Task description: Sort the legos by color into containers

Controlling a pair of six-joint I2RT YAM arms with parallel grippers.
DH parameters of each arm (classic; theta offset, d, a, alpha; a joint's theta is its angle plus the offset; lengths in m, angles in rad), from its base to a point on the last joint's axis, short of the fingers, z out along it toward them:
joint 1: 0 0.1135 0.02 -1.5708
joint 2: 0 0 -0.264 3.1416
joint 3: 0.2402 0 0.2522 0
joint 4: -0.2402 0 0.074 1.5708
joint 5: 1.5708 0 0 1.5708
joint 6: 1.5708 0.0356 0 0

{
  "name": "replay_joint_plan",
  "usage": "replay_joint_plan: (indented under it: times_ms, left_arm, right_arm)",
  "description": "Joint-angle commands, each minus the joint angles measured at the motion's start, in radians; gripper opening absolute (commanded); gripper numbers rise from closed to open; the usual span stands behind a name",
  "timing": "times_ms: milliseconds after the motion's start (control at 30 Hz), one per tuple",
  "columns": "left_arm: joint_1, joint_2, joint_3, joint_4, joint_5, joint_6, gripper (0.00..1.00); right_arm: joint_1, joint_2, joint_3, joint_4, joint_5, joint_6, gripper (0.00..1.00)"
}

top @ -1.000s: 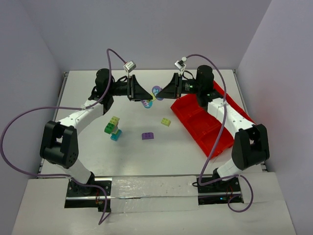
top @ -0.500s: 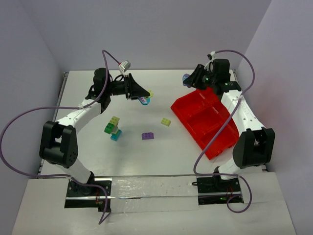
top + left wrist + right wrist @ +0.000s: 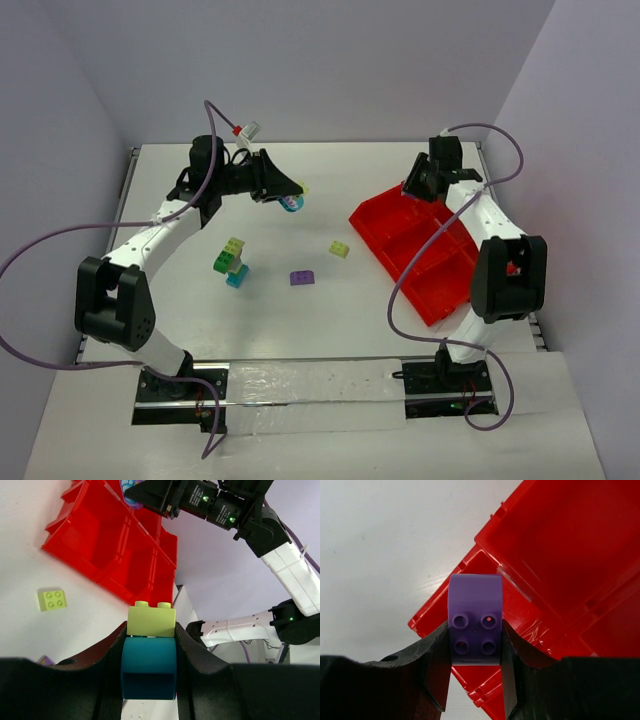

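My left gripper (image 3: 291, 201) is shut on a short stack, a teal brick (image 3: 149, 667) with a pale yellow brick (image 3: 151, 621) on top, held in the air over the far middle of the table. My right gripper (image 3: 415, 187) is shut on a purple brick (image 3: 475, 625), held above the far corner of the red tray (image 3: 395, 245). The tray's compartments (image 3: 570, 545) below it look empty. On the table lie a pale yellow brick (image 3: 340, 249), a purple brick (image 3: 302, 278) and a stack of green, yellow and teal bricks (image 3: 232, 262).
The red tray (image 3: 100, 535) lies slantwise at the right of the table, near the right wall. The right arm (image 3: 480, 215) reaches over it. The loose pale yellow brick (image 3: 52, 600) lies left of the tray.
My right gripper has pulled away to the right with the purple brick, from the table's far middle to over the tray's far corner. My left gripper has kept the teal and yellow stack and drawn back slightly left.
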Motion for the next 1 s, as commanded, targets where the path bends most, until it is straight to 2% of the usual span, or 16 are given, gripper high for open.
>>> replay_joint_plan:
  times_ms: [0, 67, 100, 200, 233, 367, 567, 667, 833, 967]
  left_arm:
    - [0.003, -0.042, 0.074, -0.091, -0.061, 0.074, 0.0]
    - [0.003, -0.048, 0.078, -0.098, -0.073, 0.067, 0.0]
    - [0.003, -0.05, 0.079, -0.095, -0.075, 0.065, 0.0]
    - [0.003, -0.046, 0.095, -0.115, -0.083, 0.073, 0.0]
    - [0.003, -0.043, 0.1, -0.118, -0.083, 0.076, 0.0]
    - [0.002, -0.03, 0.11, -0.125, -0.078, 0.082, 0.0]
    - [0.003, -0.011, 0.137, -0.165, -0.068, 0.117, 0.0]
    - [0.003, -0.007, 0.144, -0.166, -0.065, 0.124, 0.0]
    - [0.002, 0.004, 0.153, -0.152, -0.003, 0.146, 0.0]
    - [0.002, -0.004, 0.14, -0.116, 0.066, 0.164, 0.0]
  right_arm:
    - [0.042, 0.025, 0.005, 0.003, -0.017, -0.052, 0.14]
    - [0.05, 0.04, 0.004, -0.005, -0.001, -0.053, 0.18]
    - [0.052, 0.048, 0.0, -0.007, 0.001, -0.054, 0.23]
    - [0.053, 0.06, -0.01, -0.004, 0.002, -0.058, 0.53]
    - [0.053, 0.061, -0.011, -0.001, -0.005, -0.058, 0.59]
    - [0.061, 0.061, 0.01, -0.007, -0.013, -0.062, 0.74]
    - [0.078, 0.01, 0.048, -0.039, -0.015, -0.069, 0.77]
    - [0.087, -0.047, 0.047, -0.024, -0.073, -0.072, 0.76]
    - [0.142, -0.191, -0.045, 0.128, -0.294, -0.09, 0.76]
    - [0.204, -0.21, -0.06, 0.199, -0.617, -0.098, 0.8]
